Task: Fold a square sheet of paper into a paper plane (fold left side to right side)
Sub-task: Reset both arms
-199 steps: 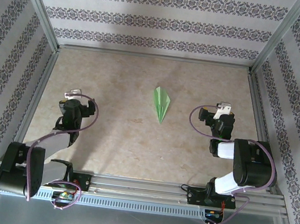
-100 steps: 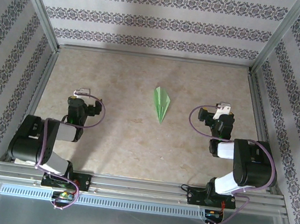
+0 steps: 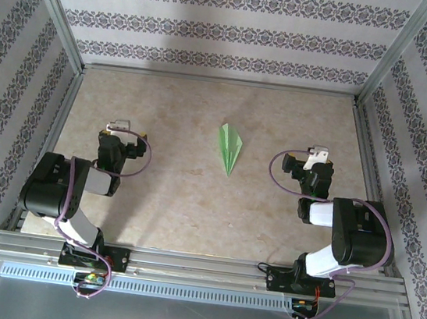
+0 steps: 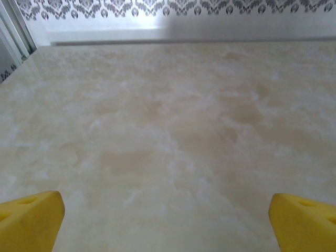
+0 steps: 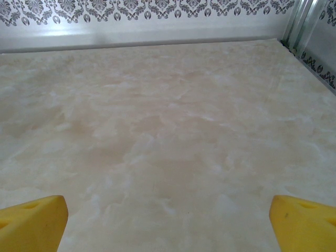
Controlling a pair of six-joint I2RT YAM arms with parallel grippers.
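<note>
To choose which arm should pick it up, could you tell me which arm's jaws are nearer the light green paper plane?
The right arm: its jaws sit closer to the slim light green paper plane than those of the left arm.

paper plane (image 3: 230, 147): thin green paper, matt, crisp creases | tabletop (image 3: 176, 202): beige mottled, smooth, faint sheen | frame rails (image 3: 200, 262): bare metal, satin | pads (image 4: 31, 218): yellow, matt | arm shells (image 3: 357, 233): black, smooth, slight gloss

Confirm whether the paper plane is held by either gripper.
No: the paper plane lies on the tabletop, apart from the left gripper and the right gripper.
</note>
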